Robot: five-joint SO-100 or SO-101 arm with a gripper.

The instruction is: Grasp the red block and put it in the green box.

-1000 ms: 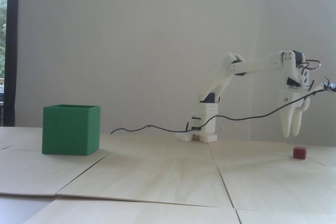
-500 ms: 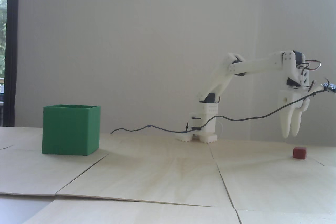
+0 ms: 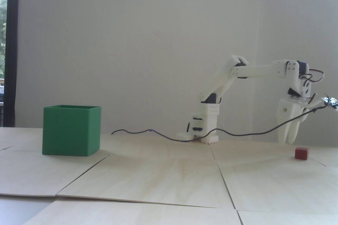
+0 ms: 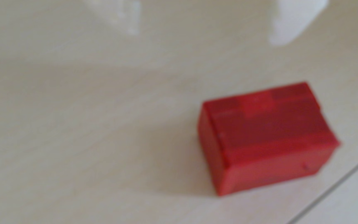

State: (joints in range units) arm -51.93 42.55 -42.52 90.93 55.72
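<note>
In the fixed view the white arm reached out to the right from its base near the middle of the counter (image 3: 169,172), with the claw (image 3: 286,143) pointing down, its tips hanging just above the pale wooden surface. The red block (image 3: 301,153) sat on the counter low at the right, a little right of the claw tips, apart from them and untouched. In the blurred wrist view the red block (image 4: 264,137) lay toward the lower right, with two white fingers (image 4: 290,23) entering from the top edge, a clear gap of bare counter between them; the claw stood apart and gripped nothing. The block lay below that gap rather than inside it. A thin dark seam between counter panels ran past the block's lower right corner. The green box (image 3: 71,130) stood upright, its top open, far off at the left of the fixed view, well apart from block and arm. A dark cable (image 3: 237,134) trailed from the wrist down past the base.
</note>
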